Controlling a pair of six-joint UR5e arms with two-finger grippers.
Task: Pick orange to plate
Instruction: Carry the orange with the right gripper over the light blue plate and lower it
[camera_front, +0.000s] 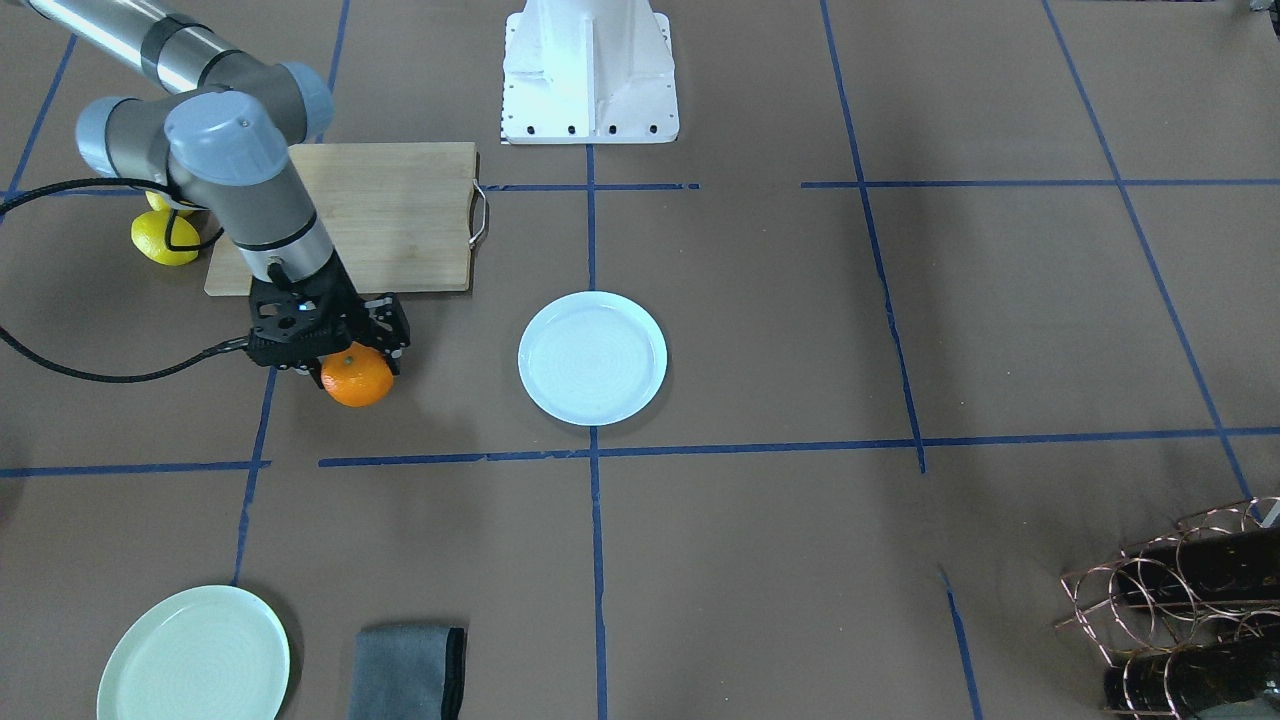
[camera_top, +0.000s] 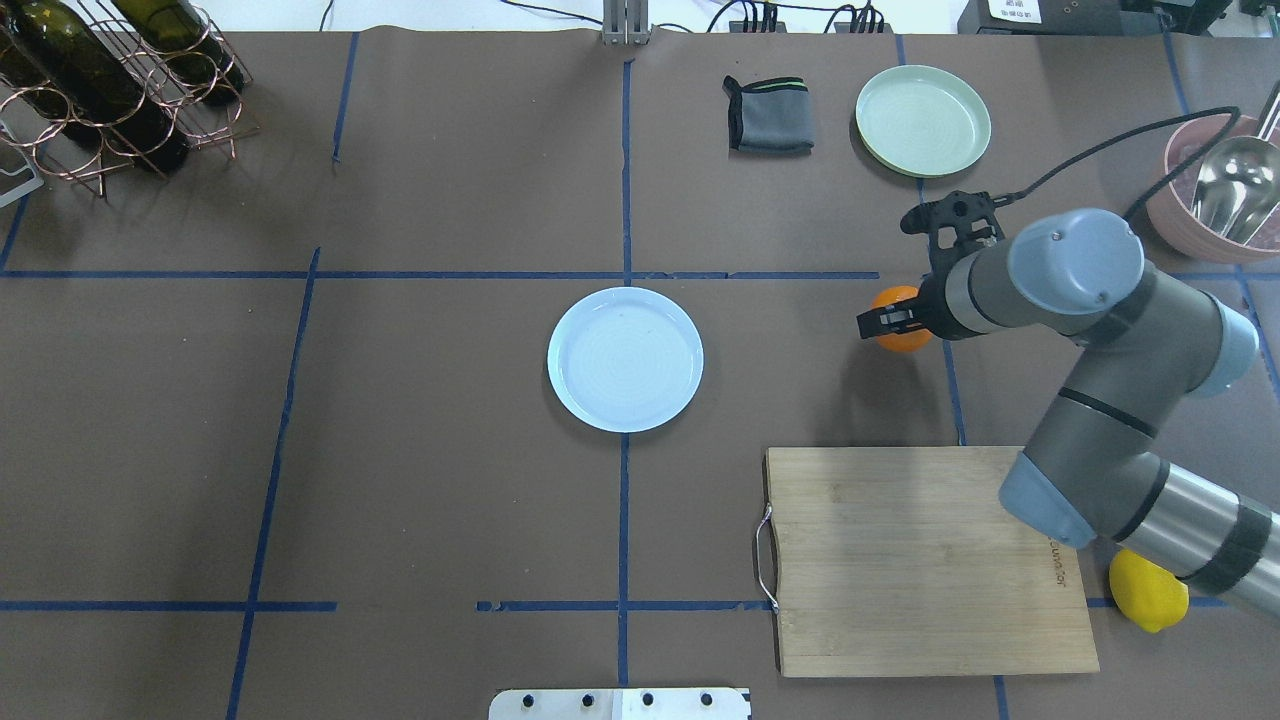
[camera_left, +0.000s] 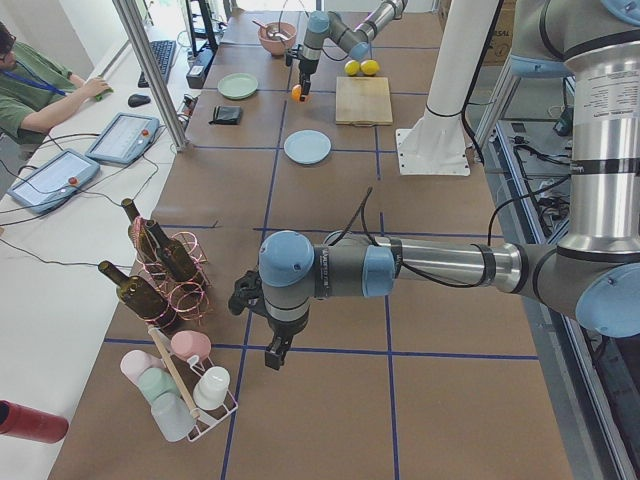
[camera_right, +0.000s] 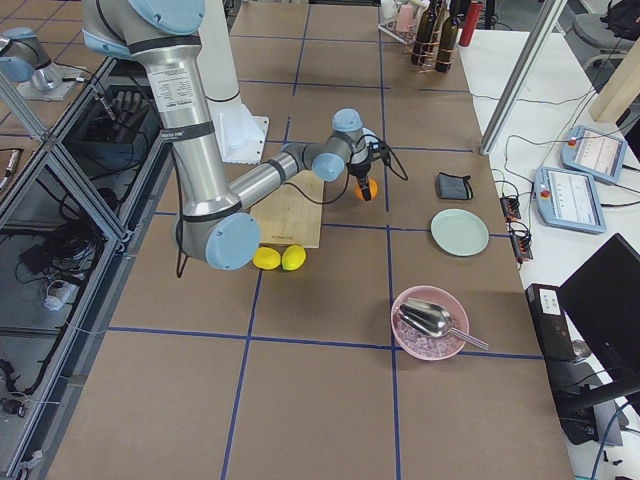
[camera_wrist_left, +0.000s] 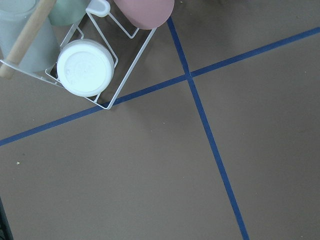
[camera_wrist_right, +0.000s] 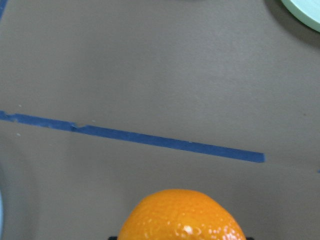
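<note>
The orange (camera_front: 360, 385) sits between the fingers of my right gripper (camera_front: 335, 350), which is shut on it, just in front of the cutting board's corner. From overhead the orange (camera_top: 905, 335) lies to the right of the pale bluish-white plate (camera_top: 625, 358), about two plate widths away. The right wrist view shows the orange (camera_wrist_right: 182, 215) close at the bottom edge over brown table. The plate (camera_front: 592, 357) holds nothing. My left gripper (camera_left: 275, 350) hangs far off beside the cup rack, and it is empty, but I cannot tell whether it is open or closed.
A wooden cutting board (camera_top: 920, 560) lies near the robot, with a yellow lemon (camera_top: 1148, 590) beside it. A mint-green plate (camera_top: 922, 120), a grey cloth (camera_top: 768, 115) and a pink bowl (camera_top: 1210, 190) with a scoop stand far right. A wine rack (camera_top: 110, 90) fills the far left.
</note>
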